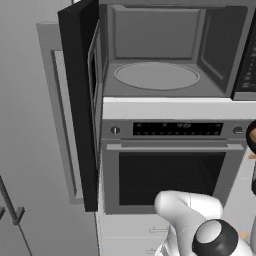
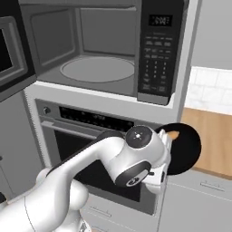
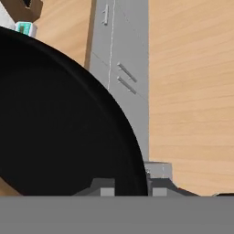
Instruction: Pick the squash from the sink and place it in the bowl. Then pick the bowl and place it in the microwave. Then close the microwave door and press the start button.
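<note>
The glossy black bowl (image 2: 186, 149) hangs in the air to the right of the oven, level with its control strip. It also shows at the right edge of the left base view (image 1: 250, 125). The orange-tan squash (image 2: 173, 134) lies inside it. In the hand view the bowl (image 3: 59, 128) fills the left side, and my gripper (image 3: 132, 189) is shut on its rim, one fingertip (image 3: 107, 188) on each side. Above, the microwave (image 1: 170, 50) stands open with a bare turntable (image 1: 156, 76). The microwave door (image 1: 80, 100) is swung out to the left. The sink is out of view.
The oven (image 1: 170, 170) with its bar handle sits directly under the microwave. The black keypad panel (image 2: 156, 59) runs down the microwave's right side. A wooden counter (image 2: 213, 136) lies to the right, with grey cabinet fronts (image 3: 121, 68) below it.
</note>
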